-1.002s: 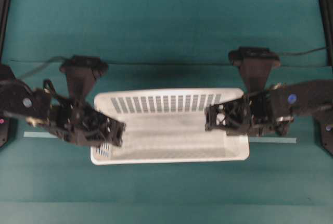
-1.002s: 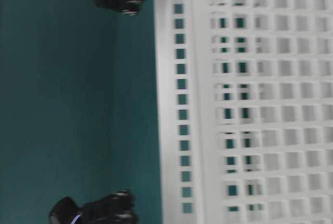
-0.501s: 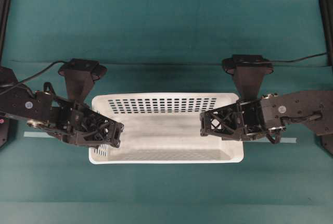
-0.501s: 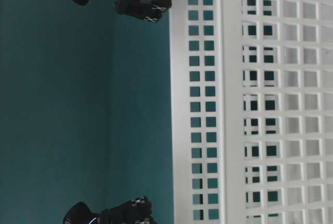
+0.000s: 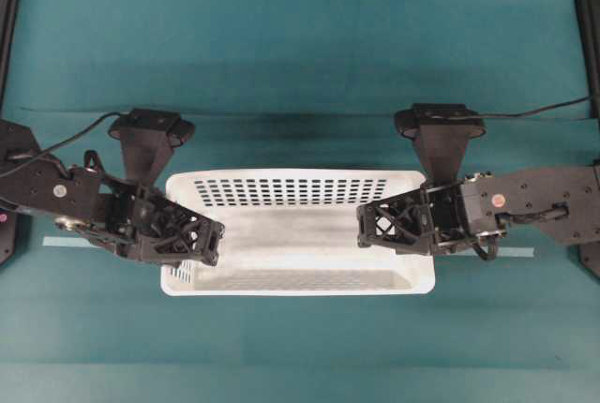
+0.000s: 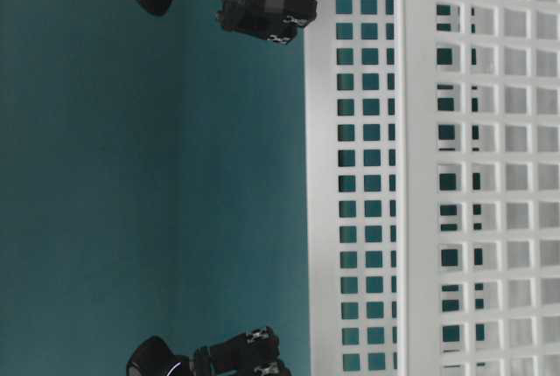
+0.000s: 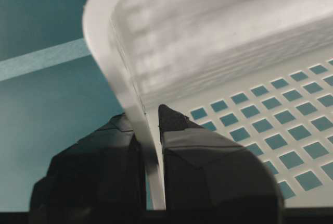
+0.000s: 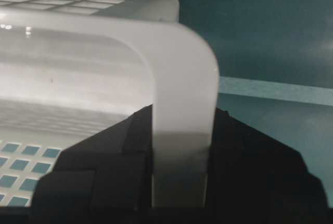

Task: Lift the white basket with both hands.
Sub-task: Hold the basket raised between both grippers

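The white basket (image 5: 291, 246) lies lengthwise across the middle of the teal table, its slotted walls also filling the right of the table-level view (image 6: 418, 175). My left gripper (image 5: 208, 239) is shut on the basket's left end wall. The left wrist view shows one finger outside and one inside the thin wall (image 7: 208, 52), with the left gripper (image 7: 149, 125) tight on it. My right gripper (image 5: 366, 228) is shut on the right end; its fingers clamp the broad rolled rim (image 8: 182, 78) from both sides, right gripper (image 8: 182, 113). Whether the basket's floor touches the table I cannot tell.
A pale tape strip (image 5: 66, 242) runs along the table behind both arms and shows again at the right (image 5: 514, 253). A black cable (image 5: 544, 108) crosses the back of the table. Black frame posts (image 5: 586, 9) stand at the side edges. Black arm parts (image 6: 262, 13) flank the basket.
The basket, gripped at both ends, looks smaller and sharper from overhead. In the table-level view it and both arms have slid to the right. Both grips are unchanged.
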Motion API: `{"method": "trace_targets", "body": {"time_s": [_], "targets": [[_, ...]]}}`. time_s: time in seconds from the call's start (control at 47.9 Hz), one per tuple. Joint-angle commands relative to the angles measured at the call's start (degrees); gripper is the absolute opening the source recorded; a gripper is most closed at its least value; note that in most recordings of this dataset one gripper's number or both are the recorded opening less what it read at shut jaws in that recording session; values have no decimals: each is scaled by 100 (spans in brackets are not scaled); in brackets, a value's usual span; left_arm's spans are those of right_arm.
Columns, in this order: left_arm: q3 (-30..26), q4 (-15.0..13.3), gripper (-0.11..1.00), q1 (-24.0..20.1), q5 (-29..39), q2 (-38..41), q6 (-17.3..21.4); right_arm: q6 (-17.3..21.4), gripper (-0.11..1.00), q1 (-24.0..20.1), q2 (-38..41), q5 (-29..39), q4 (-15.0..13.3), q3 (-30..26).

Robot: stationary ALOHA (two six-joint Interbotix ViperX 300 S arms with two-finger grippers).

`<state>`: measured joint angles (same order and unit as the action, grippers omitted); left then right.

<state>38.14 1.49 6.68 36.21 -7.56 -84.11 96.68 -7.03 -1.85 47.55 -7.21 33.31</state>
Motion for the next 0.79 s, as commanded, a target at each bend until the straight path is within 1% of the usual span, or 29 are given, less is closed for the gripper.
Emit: {"method": "trace_targets", "body": {"time_s": [0.0,0.23,0.355,0.543,0.772], "targets": [[-79,70,0,-26,-149,44,255,-88,16,-35,18,-105,-70,-44],[-114,79,0,-211,-141,44,659,-88,16,-18,105,-132,-70,-35],[-114,70,0,-290,-141,44,756,-53,16,0,132,-193,-70,-35],[-114,70,0,-290,-167,44,879,114,16,18,141,-334,-70,53],[-79,70,0,-281,-387,26,958,62,16,97,70,-492,-70,246]]}}
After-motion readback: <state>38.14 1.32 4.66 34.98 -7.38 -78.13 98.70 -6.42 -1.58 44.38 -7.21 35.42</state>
